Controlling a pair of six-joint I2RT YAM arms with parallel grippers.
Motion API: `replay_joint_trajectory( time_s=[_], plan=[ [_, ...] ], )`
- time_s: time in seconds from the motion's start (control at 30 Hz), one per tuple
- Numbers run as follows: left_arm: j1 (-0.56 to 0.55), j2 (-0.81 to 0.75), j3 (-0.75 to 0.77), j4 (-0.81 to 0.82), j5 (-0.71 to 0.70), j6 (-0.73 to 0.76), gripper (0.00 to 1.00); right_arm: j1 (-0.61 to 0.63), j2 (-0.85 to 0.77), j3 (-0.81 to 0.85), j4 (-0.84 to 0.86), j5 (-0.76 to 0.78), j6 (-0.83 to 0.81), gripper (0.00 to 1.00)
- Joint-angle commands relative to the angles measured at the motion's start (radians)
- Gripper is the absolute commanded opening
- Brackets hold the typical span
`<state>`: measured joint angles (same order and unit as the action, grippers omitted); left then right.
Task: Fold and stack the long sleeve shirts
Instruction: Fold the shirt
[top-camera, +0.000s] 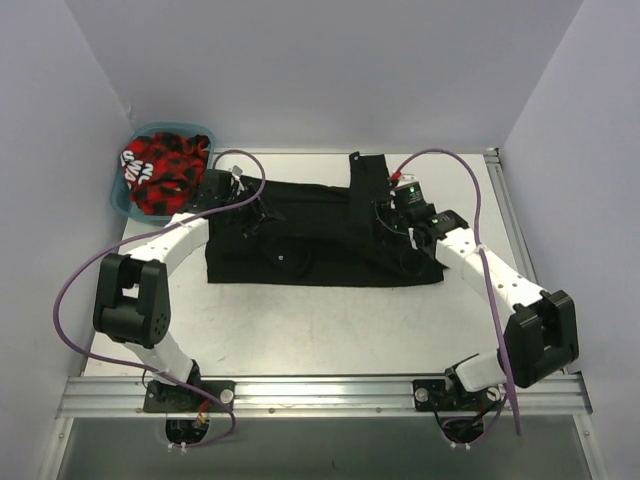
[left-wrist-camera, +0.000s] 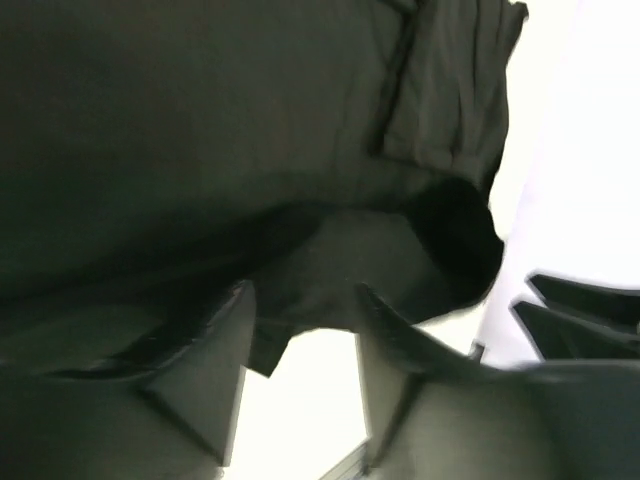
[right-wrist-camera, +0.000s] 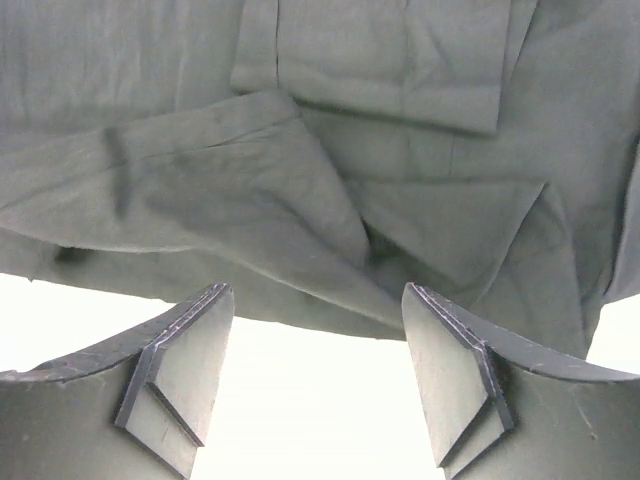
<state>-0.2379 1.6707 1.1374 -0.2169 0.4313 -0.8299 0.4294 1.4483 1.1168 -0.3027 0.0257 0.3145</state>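
A plain black long sleeve shirt (top-camera: 300, 250) of soft cloth lies spread in a rough rectangle across the middle of the flat white table (top-camera: 330, 320). One narrow strip of it (a sleeve, by the look) is folded across its right part and reaches toward the far edge. The left gripper (top-camera: 243, 207) sits over the shirt's far left part; in its wrist view the jaws stand apart, with a dark hem and a hanging corner of cloth just ahead of the gap, and they clamp nothing. The right gripper (top-camera: 388, 215) is held well above the table beside the folded strip. Its grey fingers (right-wrist-camera: 180, 370) are spread wide with bare table between them, the creased shirt edge just beyond the tips, nothing held. A teal plastic basket (top-camera: 160, 127) in the far left corner holds a red and black checked cloth (top-camera: 160, 170), near the shirt
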Motion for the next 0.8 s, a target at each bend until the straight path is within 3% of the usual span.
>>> replay_joint_trajectory(
  time_s=[0.0, 0.1, 0.2, 0.33, 0.5, 0.63, 0.77],
  plan=[
    [0.014, -0.011, 0.056, -0.048, -0.074, 0.072, 0.62, 0.012, -0.064, -0.044, -0.024, -0.012, 0.046, 0.69],
    [0.005, -0.096, 0.016, -0.045, -0.112, 0.084, 0.87, 0.034, -0.132, -0.090, -0.029, -0.018, 0.070, 0.70],
    [-0.047, -0.202, -0.059, -0.068, -0.236, 0.110, 0.96, 0.052, -0.206, -0.149, -0.029, -0.017, 0.095, 0.70],
    [-0.176, -0.291, -0.181, -0.061, -0.391, 0.152, 0.93, 0.065, -0.275, -0.216, -0.009, -0.018, 0.092, 0.70],
    [-0.218, -0.342, -0.333, 0.025, -0.459, 0.129, 0.87, 0.098, -0.275, -0.261, 0.016, -0.046, -0.009, 0.70],
    [-0.219, -0.338, -0.349, 0.025, -0.500, 0.169, 0.87, 0.198, -0.201, -0.244, 0.020, 0.070, -0.086, 0.69],
    [-0.210, -0.313, -0.318, 0.011, -0.552, 0.195, 0.86, 0.198, -0.108, -0.227, 0.022, 0.135, -0.008, 0.66]
  ],
)
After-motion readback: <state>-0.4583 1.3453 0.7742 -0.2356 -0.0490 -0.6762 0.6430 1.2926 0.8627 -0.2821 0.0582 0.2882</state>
